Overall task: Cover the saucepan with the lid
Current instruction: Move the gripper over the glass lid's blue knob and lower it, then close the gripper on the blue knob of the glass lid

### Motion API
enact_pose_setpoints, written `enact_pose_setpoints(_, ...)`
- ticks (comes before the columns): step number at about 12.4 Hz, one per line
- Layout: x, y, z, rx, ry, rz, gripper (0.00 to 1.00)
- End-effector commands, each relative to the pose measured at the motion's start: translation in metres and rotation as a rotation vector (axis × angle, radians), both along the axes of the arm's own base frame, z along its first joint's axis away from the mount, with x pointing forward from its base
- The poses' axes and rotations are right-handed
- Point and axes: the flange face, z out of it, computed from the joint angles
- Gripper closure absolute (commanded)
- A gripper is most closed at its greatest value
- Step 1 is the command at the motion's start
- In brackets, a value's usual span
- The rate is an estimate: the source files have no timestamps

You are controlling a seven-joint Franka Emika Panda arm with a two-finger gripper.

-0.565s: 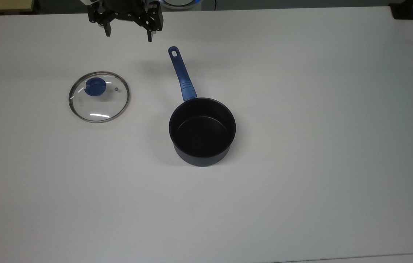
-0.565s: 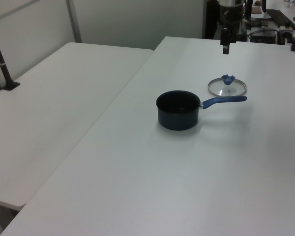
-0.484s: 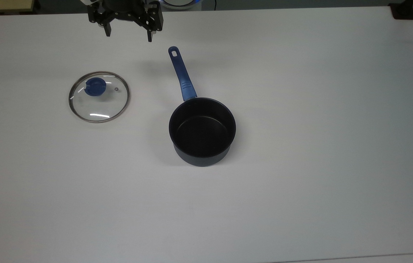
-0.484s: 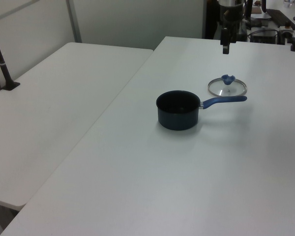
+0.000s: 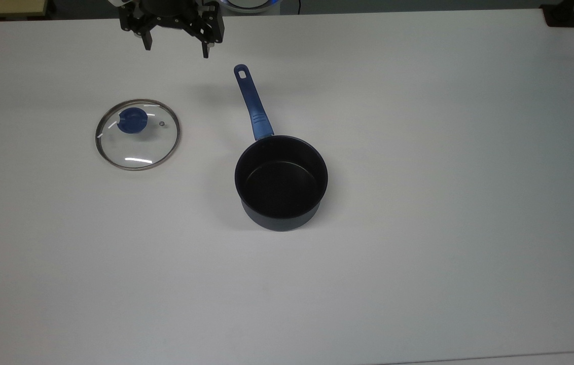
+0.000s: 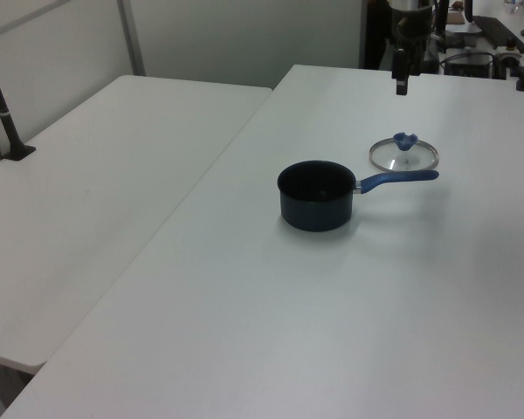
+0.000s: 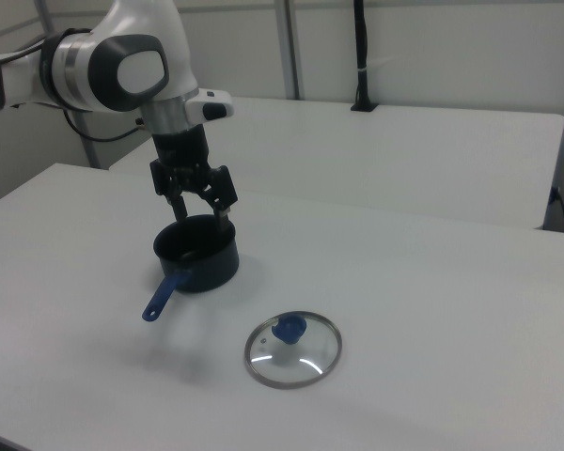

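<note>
Nearest in the top view, toward its bottom edge, the white table (image 5: 419,279) lies bare. Further in stands the saucepan (image 5: 281,181), upright on the table, its dark bowl open and uncovered. Its blue handle (image 5: 252,102) runs away from the bowl toward the far edge, leaning slightly to the top view's left, with the hole at its far end.

To the top view's left of the pan, well apart from it, the lid (image 5: 138,134) rests flat on the table, its blue knob (image 5: 132,120) pointing up and the metal rim unbroken all round. The lid touches neither the pan nor the handle.

Farthest in the top view, at the top edge, my gripper (image 5: 175,49) hangs in the air above the table. My two fingers are spread wide apart and hold nothing. In the top view the lid lies nearer than my fingers and slightly to the left, well apart from them; the handle's end lies to the right of my fingers and a little nearer.

In the right view my gripper (image 7: 200,214) hangs down from my white arm (image 7: 122,56), fingers pointing at the table, with the pan directly behind them and the lid (image 7: 293,349) much closer to that camera, near the right view's bottom edge.

In the left view a second white table (image 6: 87,201) stands to the left of mine.
</note>
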Motion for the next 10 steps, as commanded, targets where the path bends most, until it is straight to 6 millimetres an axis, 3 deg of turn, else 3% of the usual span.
enact_pose_setpoints(1,0.020,-0.029,-0.005,0.042,-0.023,-0.057,0.00)
enact_pose_setpoints(3,0.034,-0.057,-0.028,0.035,-0.052,-0.102,0.00)
enact_pose_setpoints(7,0.061,-0.084,-0.120,0.015,0.008,-0.137,0.00)
enact_pose_setpoints(10,0.054,-0.109,-0.162,-0.001,0.024,-0.129,0.00)
